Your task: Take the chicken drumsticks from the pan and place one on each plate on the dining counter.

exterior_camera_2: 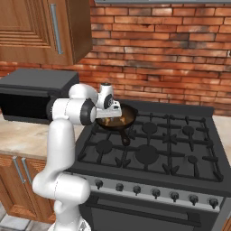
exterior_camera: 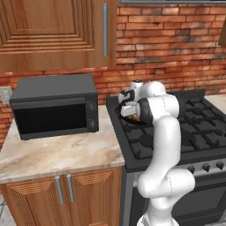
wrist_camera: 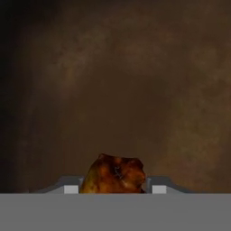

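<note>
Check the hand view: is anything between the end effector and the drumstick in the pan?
Nothing visible is. In the hand view the drumstick sits directly between the two fingers, with the pan's brown inside behind it. Whether the fingers already press on it cannot be told.

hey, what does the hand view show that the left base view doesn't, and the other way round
Hand view alone: a golden-brown chicken drumstick close up, sitting between the tool's two finger tips, with the brownish inside of the pan behind it.

Left base view alone: the black microwave on the marbled worktop, the wooden cabinets, the brick wall, the stove, and the white arm bent down over the rear left burner.

Both: the pan, which the arm largely covers in the left base view, and the tool down in it.
</note>
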